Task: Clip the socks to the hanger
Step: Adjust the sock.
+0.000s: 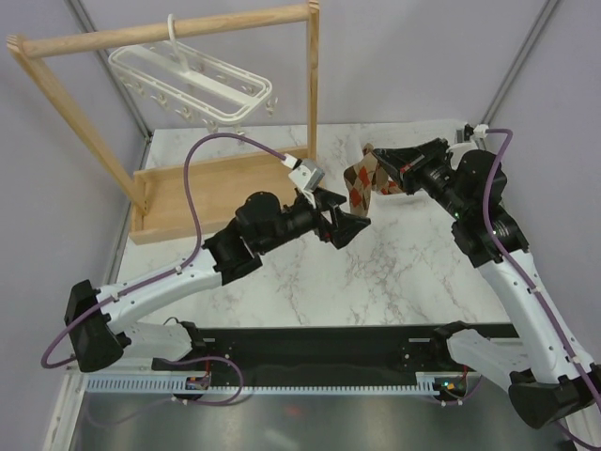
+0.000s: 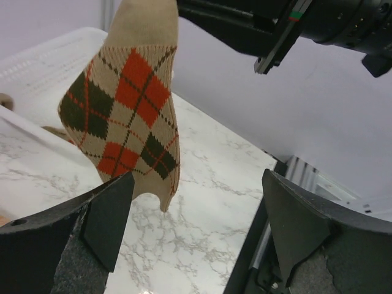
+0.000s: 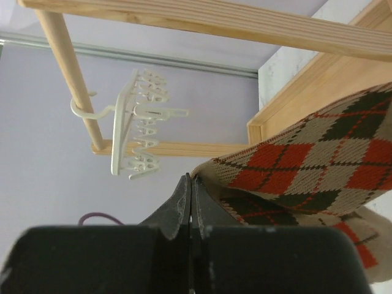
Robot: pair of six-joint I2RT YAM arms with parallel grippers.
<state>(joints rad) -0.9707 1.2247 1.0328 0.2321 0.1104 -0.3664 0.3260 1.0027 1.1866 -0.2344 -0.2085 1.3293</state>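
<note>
Up over the middle of the white marble-look table (image 1: 404, 272), the right gripper (image 1: 380, 178) is clenched on the tan-brown argyle fabric socks (image 1: 362, 183), pinching them by one edge so they dangle in the air. The left gripper (image 1: 343, 216) is spread wide with nothing in it, sitting just under and beside the hanging end.

My read is that this is the second-grab step: getting another hold on the fabric so an edge can be pulled flat for a clip. If so, I'd bring the left claw up around the lowest tip and bite close to the edge rather than mid-pattern. From the left wrist view the socks (image 2: 131, 116) hang nearer one finger (image 2: 110, 208) than the other, so I'd centre first or the pinch will only catch a corner. The right pinch should stay firm until the left one has fabric.

After that comes the awkward part. The white plastic rectangular clip hanger (image 1: 188, 80) hangs by its hook from the top bar of the light wooden rack (image 1: 169, 33), well apart at the far left. It'll probably swing when nudged, and the clips look tiny.

The socks are soft knit with red, dark brown and cream diamonds. In the right wrist view (image 3: 306, 159) I see two layers, but can't tell whether that's both socks or one folded over.
</note>
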